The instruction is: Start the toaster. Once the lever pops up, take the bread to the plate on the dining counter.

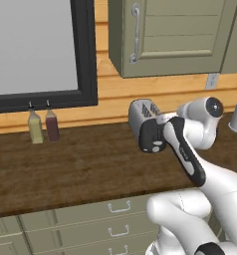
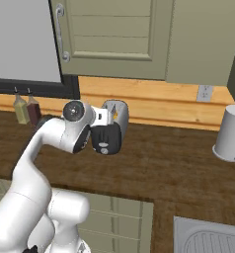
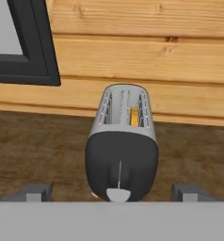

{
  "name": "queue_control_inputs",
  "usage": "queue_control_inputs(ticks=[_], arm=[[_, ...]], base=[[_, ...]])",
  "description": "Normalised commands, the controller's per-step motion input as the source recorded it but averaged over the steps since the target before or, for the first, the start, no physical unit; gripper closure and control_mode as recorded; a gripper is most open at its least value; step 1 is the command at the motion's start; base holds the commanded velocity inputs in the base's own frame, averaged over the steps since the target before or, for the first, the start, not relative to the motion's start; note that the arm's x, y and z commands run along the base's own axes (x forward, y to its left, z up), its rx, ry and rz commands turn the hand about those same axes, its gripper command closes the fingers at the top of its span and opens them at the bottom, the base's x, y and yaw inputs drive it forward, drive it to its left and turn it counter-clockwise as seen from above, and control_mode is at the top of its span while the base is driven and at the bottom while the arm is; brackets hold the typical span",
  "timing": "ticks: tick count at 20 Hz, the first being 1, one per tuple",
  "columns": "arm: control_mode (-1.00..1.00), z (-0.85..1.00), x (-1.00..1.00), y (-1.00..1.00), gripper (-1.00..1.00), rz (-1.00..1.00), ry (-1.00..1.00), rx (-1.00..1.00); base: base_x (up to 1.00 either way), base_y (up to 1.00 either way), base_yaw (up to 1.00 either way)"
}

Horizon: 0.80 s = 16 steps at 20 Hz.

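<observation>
The silver-white toaster (image 3: 122,141) stands on the dark wood worktop against the plank wall, its black end panel facing my hand. It also shows as the toaster (image 1: 143,115) behind my forearm and the toaster (image 2: 114,116) beside my wrist. A yellow edge of the bread (image 3: 134,116) sits sunk in the right slot. The pale lever (image 3: 117,194) rests at the low end of its track on the panel. My gripper (image 3: 113,192) is open, with one fingertip on each side of the panel's base, touching nothing. The plate and the dining counter are out of view.
Two bottles (image 1: 35,127) (image 1: 52,124) stand at the wall under the black window frame (image 1: 85,55). A white canister (image 2: 231,133) stands to the right, with a sink (image 2: 208,237) in front of it. Wall cabinets (image 1: 170,35) hang overhead. Grey-green drawers (image 1: 118,219) sit below the worktop.
</observation>
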Motion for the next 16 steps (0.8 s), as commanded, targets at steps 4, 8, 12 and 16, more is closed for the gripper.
queue_control_inputs(ticks=[4,8,12,16], arm=[[-1.00,0.01,0.00,-0.14,-1.00,0.00,-0.25,0.00],[-1.00,0.03,0.00,-0.08,-1.00,0.00,-0.16,0.00],[-1.00,0.09,0.00,0.00,-1.00,0.00,-0.05,0.00],[-1.00,0.01,0.03,0.00,-1.00,0.00,-0.01,0.00]], base=[[0.00,0.00,0.00],[0.00,0.00,0.00],[0.00,0.00,0.00],[0.00,0.00,0.00]])
